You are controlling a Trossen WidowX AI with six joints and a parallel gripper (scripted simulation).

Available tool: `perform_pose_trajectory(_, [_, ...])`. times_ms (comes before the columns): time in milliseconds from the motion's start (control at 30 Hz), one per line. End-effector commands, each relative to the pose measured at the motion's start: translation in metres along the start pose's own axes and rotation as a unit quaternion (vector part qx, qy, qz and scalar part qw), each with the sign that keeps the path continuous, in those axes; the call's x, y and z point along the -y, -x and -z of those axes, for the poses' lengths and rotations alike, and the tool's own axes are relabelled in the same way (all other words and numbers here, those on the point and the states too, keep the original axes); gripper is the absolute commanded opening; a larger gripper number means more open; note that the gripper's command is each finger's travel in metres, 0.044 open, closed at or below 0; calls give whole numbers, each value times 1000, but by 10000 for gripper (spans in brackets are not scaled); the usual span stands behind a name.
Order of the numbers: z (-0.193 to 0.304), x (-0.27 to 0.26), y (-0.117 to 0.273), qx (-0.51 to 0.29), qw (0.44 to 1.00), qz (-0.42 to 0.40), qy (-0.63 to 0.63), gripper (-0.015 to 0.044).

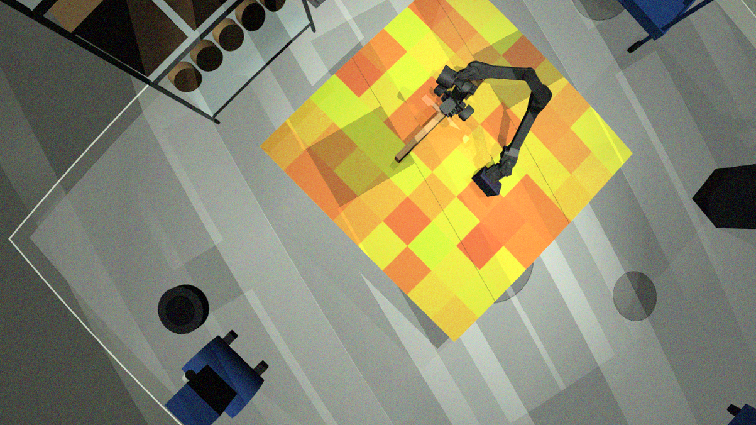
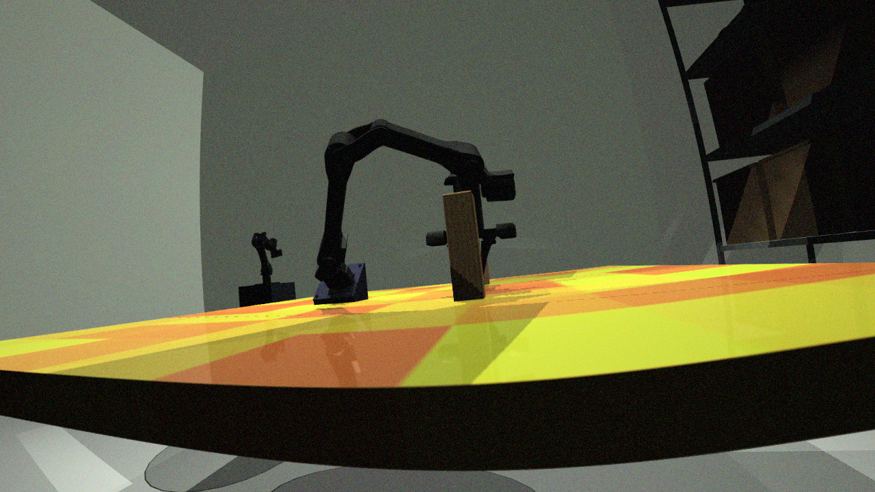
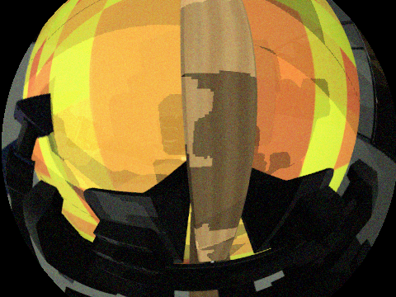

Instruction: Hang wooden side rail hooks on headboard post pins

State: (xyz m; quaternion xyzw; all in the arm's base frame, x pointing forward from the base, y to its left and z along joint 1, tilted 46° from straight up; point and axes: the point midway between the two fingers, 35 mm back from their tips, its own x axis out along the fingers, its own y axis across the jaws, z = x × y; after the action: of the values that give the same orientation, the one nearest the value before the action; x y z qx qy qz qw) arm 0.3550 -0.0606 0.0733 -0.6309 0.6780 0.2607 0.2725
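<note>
1. Wrist view: showed the wooden side rail (image 1: 420, 137) (image 2: 466, 244) (image 3: 223, 115) between the fingers of the gripper (image 1: 449, 108) (image 2: 469, 235) (image 3: 208, 163); found the jaws partly open, closed against both sides of the rail.
2. Top view: traced the rail slanting outward from beneath the gripper across the patchwork table (image 1: 427, 254) (image 2: 550, 342), well apart from the arm's base (image 1: 490, 192) (image 2: 361, 278).
3. Exterior view: observed the rail's near end standing tall and narrow, with its lower edge apparently at the tabletop.
4. Noted the arm (image 1: 540, 95) (image 2: 380, 131) arched above, reaching down to the rail.
5. Could not tell how hooks, pins and slot stood; could not confirm seating.
</note>
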Motion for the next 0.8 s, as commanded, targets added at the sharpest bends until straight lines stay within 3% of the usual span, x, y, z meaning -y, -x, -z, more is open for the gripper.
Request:
perform_pose_trajectory(0, [1, 1, 4, -1, 1000, 7, 2, 0])
perform_pose_trajectory(767, [3, 2, 5, -1, 1000, 7, 2, 0])
